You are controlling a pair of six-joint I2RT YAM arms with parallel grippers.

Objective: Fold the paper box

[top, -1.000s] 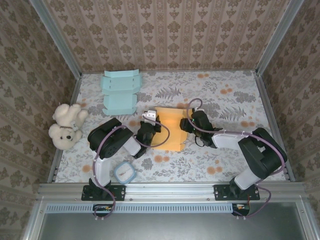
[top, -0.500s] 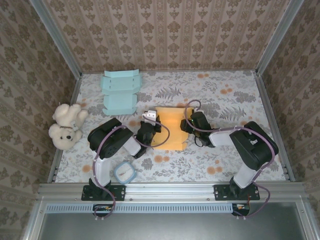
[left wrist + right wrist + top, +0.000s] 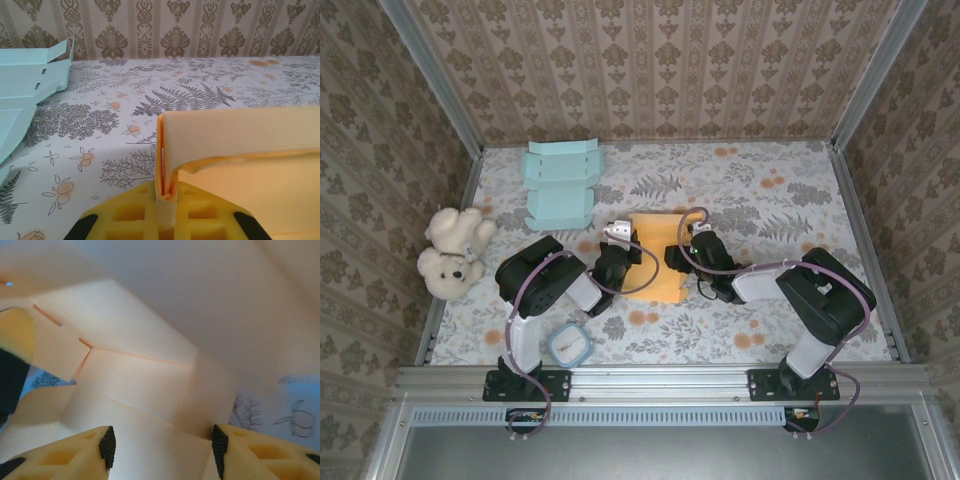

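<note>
Running this one remotely, here's where I'm at. The flowery table [image 3: 770, 200] has the orange paper box [image 3: 655, 265] sitting near the middle, right between the two arms, which is why both can get at it from opposite sides. The pale blue box blank [image 3: 560, 185] lies flat at the far left and the teddy bear [image 3: 452, 255] is off by the left wall. Both are well apart from the work, so I reckon they won't snag anything.

The right gripper [image 3: 161, 440] is poked in over the box from the right with its fingers spread and nothing clamped between them. My guess is it's there to press a panel over along its crease, not to grab.

The left gripper [image 3: 166, 200] is clenched tight on the doubled-over left wall, paper sandwiched between the pads. I read that as the anchor: it stops the sheet from skating while the other side gets pushed. That side wall stands upright, with the top edge curling over to the right.
</note>
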